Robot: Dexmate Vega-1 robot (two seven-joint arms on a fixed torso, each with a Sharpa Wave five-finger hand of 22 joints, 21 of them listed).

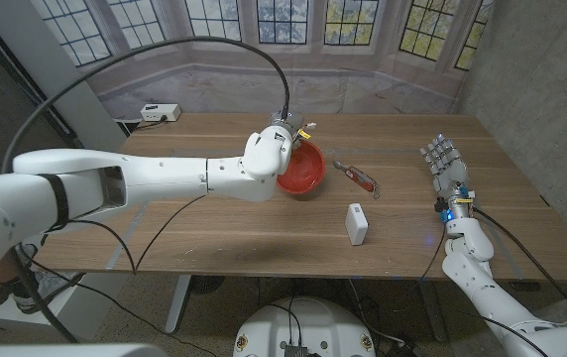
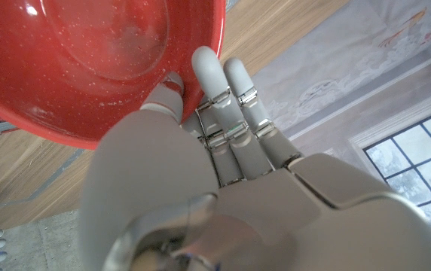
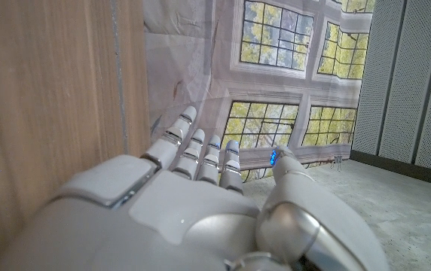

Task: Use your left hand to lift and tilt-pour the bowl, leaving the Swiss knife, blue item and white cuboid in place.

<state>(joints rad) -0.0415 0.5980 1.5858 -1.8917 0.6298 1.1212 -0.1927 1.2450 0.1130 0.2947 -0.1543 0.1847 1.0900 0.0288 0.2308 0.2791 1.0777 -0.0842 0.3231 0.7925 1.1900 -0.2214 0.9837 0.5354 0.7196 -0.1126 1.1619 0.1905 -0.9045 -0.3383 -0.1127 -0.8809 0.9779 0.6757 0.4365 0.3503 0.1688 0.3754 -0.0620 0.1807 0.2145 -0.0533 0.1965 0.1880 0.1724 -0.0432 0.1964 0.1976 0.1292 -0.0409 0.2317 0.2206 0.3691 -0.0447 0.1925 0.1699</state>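
Left hand (image 1: 264,152) gripping red bowl (image 1: 300,169) by its rim, fingers (image 2: 209,71) curled against the wall of the bowl (image 2: 87,60) in the left wrist view. Bowl lifted off the table (image 1: 214,228) and tilted, mouth facing toward the right side and the camera, red inside visible. Held above the table's middle, toward the far edge. Contents: cannot tell, nothing clearly visible inside.

Swiss knife (image 1: 356,176) lying on the table just right of the bowl, red handle, metal part pointing toward the bowl. Apart from the bowl as far as the head view shows.

White cuboid (image 1: 357,223) standing on the table nearer the front edge, in front of the knife, well clear of the bowl.

Small yellowish thing at the far rim of the bowl, beside the left hand's cable mount; too small to identify.

Right hand (image 1: 449,164) empty, fingers apart and extended, held above the table near its right side, well apart from knife and cuboid. Same in the right wrist view: hand (image 3: 193,196) with fingers (image 3: 193,147) straight, holding nothing, table surface (image 3: 50,98) alongside.

White box (image 1: 159,112) with a cable at the far left corner of the table.
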